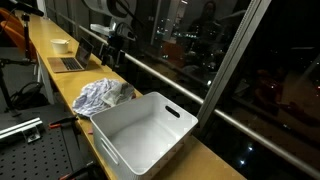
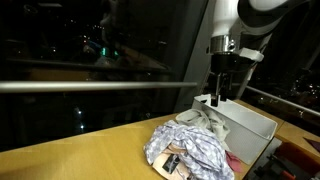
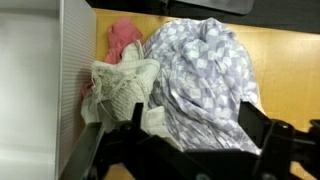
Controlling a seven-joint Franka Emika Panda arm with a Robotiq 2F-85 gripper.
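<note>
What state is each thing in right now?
White plastic bin: upright, empty.
Lavender-and-white checked cloth: crumpled.
Cream knitted cloth: crumpled beside the bin.
Pink cloth: bunched, partly covered.
Grey laptop: lid open.
Robotiq gripper: open, empty, above the checked cloth.

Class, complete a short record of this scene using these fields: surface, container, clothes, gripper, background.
surface: wooden table beside a dark window
container: white bin, next to the clothes, nothing visible inside
clothes: one heap made up of a checked cloth, a cream knit cloth and a pink cloth; the cream knit cloth lies against the bin wall
gripper: gripper above the heap, jaws open, holding nothing
background: laptop further along the table
</note>
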